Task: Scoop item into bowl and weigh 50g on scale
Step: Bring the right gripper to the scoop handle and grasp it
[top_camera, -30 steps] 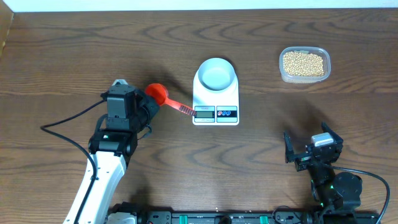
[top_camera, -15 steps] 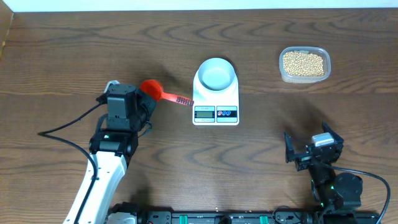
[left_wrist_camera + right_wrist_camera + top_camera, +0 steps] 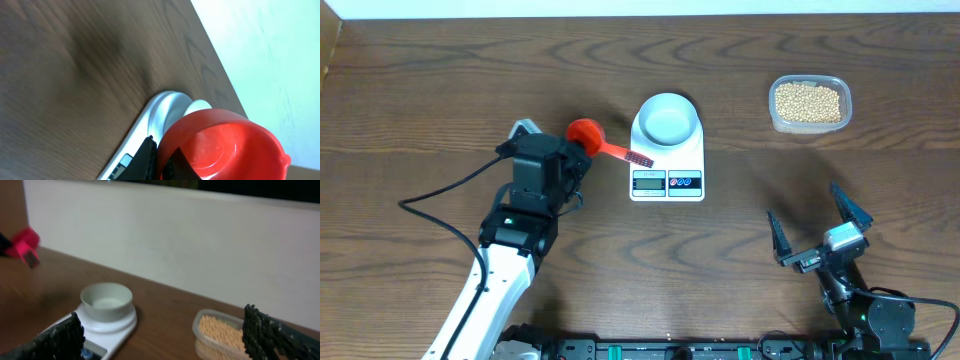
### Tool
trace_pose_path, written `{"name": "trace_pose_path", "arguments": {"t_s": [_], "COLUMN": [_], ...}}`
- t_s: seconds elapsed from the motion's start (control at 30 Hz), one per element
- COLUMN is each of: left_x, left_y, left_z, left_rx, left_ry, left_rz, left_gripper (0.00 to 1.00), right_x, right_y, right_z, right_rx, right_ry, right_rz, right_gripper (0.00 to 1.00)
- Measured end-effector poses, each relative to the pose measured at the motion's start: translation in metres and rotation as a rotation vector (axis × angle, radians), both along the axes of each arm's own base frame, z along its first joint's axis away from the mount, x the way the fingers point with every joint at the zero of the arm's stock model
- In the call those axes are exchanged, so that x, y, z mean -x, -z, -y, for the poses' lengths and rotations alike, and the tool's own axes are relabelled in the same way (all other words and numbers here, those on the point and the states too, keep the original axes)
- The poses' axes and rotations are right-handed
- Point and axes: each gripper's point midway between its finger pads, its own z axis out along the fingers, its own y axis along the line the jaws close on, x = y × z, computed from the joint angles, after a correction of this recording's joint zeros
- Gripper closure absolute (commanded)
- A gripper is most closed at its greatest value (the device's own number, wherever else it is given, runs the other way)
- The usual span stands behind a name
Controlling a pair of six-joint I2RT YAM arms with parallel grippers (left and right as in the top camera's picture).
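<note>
Left hand (image 3: 570, 155) clamped on empty scoop (image 3: 586, 132); right hand (image 3: 805, 210) apart. Bowl (image 3: 667, 120) on scale (image 3: 667, 182) empty, beans (image 3: 807, 100) unscooped: weighing all ahead.

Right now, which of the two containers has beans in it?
The clear plastic tub, off to the right of the scale, holds the beans; the white bowl on the scale is empty.
</note>
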Motion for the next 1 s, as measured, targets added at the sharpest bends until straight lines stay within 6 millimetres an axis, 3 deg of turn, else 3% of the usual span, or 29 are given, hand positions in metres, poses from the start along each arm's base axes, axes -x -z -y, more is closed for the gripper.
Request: {"name": "trace_pose_path", "arguments": {"t_s": [0.17,0.3,0.43,0.53,0.6,0.77,0.93,1.0], "left_x": [-0.004,-0.007,-0.016,-0.023,-0.027,-0.030,-0.027,-0.025], "left_y": [-0.014,-0.022,-0.023,-0.023,-0.024,-0.018,-0.016,-0.016], "left_z": [0.021,0.034,0.048,0.062,0.072,0.087,0.095,0.100], "left_rx": [0.016,0.030,0.045,0.060,0.079,0.105,0.123,0.127], "left_ry": [0.051,0.081,0.106,0.130,0.142,0.159,0.171,0.181], "left_rz": [0.064,0.107,0.142,0.170,0.189,0.189,0.178,0.176], "left_gripper": [0.93,0.93,0.93,0.93,0.93,0.93,0.93,0.93], "right_x": [-0.004,-0.023,-0.038,-0.043,-0.045,-0.053,-0.054,-0.054], "right_y": [-0.013,-0.010,-0.007,-0.016,-0.017,0.010,-0.004,-0.001], "right_z": [-0.003,-0.002,-0.003,-0.008,-0.015,-0.023,-0.024,-0.033], "right_rx": [-0.165,-0.426,-0.576,-0.665,-0.708,-0.773,-0.795,-0.788], "right_ry": [-0.045,-0.075,-0.098,-0.166,-0.222,-0.241,-0.274,-0.302], "right_rz": [-0.021,-0.150,-0.218,-0.218,-0.250,-0.398,-0.339,-0.365], "right_gripper": [0.01,0.01,0.01,0.01,0.01,0.01,0.01,0.05]}}
